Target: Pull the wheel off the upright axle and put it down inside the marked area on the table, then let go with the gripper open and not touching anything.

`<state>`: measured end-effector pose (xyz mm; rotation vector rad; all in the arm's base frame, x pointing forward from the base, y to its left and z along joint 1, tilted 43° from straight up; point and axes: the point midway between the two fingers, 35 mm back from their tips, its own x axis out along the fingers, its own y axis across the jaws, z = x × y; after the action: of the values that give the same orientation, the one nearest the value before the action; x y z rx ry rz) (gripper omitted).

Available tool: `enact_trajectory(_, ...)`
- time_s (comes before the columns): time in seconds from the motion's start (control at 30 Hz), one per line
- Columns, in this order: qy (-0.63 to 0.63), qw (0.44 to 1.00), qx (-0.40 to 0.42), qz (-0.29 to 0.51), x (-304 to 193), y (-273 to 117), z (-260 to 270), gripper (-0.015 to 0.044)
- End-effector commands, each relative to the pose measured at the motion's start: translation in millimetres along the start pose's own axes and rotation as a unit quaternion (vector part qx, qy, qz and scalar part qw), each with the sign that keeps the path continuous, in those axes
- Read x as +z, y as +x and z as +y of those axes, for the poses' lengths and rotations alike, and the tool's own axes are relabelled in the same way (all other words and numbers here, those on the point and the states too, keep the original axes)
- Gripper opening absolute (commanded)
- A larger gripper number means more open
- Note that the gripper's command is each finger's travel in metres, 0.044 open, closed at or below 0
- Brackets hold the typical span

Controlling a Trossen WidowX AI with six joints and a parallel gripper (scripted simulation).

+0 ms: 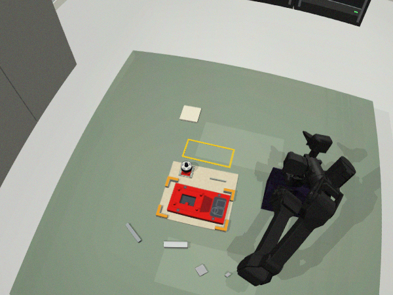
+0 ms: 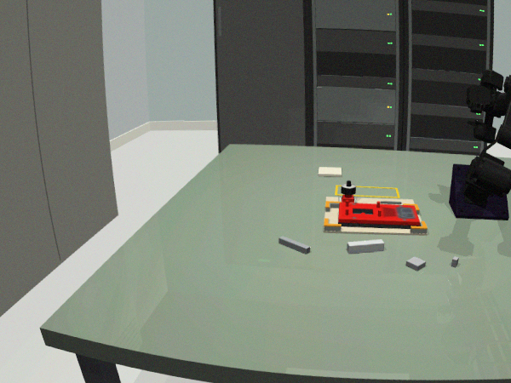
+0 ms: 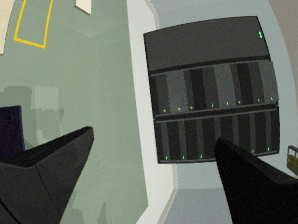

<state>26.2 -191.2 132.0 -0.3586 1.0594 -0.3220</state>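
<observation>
The wheel [image 1: 186, 168] [image 2: 348, 190], black with a pale hub face, sits flat on the upright axle [image 2: 348, 183], whose dark tip stands above it. Under it is a small red stand at the beige board's back left corner. The marked area is a yellow outline [image 1: 211, 144] [image 2: 398, 192] [image 3: 30, 43] on the table just behind the board, and nothing lies inside it. My gripper [image 3: 156, 140] is open and empty, with its fingers wide apart. It is raised over the right side of the table, far from the wheel. The wheel is out of the wrist view.
The beige board [image 1: 200, 172] carries a red plate [image 1: 196, 213] [image 2: 383, 219] between orange corner brackets, and a thin grey bar. A cream block [image 1: 190, 113] [image 2: 330, 171] lies behind the outline. Several grey pieces lie in front. The dark arm base [image 1: 269, 193] [image 2: 462, 191] is at the right.
</observation>
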Motion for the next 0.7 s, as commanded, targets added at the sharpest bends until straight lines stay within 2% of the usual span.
enact_trajectory(0.0,0.001,1.000,0.002,-0.002,1.0,0.4,-0.5,0.0374)
enact_trajectory(0.1,0.009,0.999,0.038,-0.023,15.6,6.2,-6.5,0.0300)
enact_trajectory(0.37,0.035,0.983,0.168,-0.063,70.5,34.0,-17.3,0.0300)
enact_trajectory(0.67,0.055,0.947,0.314,-0.044,138.1,75.5,-1.5,0.0300)
